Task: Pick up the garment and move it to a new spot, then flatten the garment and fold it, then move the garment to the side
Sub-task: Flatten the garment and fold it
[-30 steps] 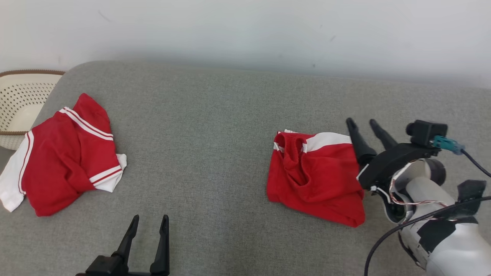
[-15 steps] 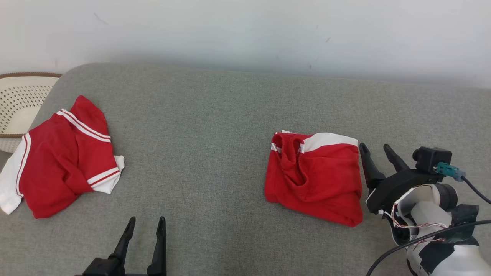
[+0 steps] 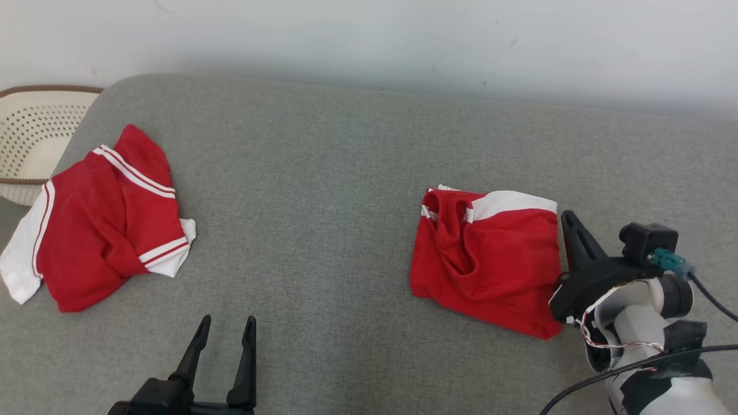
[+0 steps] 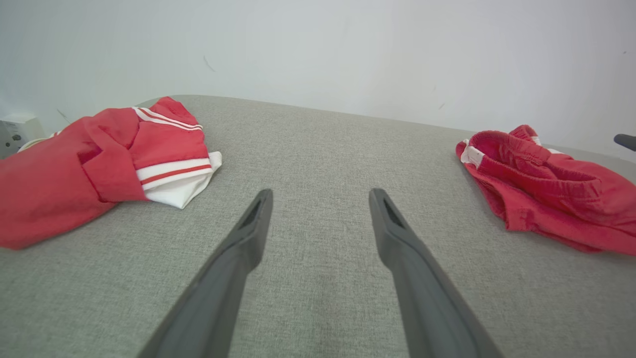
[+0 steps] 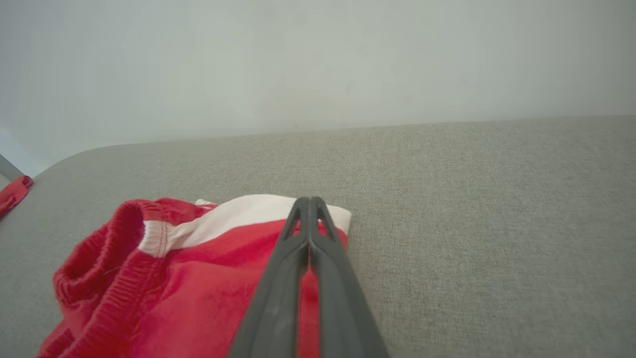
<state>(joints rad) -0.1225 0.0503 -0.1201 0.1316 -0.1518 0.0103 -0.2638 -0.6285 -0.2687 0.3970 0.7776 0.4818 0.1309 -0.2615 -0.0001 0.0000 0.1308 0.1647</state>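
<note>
Since a second ago, we see the right claw (image 3: pixel 569 219) change from two spread fingers to fingers pressed together, and it now sits lower along the right edge of the folded red shorts (image 3: pixel 490 259). The right forearm reaches in low over the grey cushion (image 3: pixel 323 190), its fingers pointing away from us. In the right wrist view the closed tips lie in front of the shorts' white band; we cannot tell whether they touch it. The left claw (image 3: pixel 228 320) hovers spread and empty, the red jersey (image 3: pixel 98 236) well to its left.
</note>
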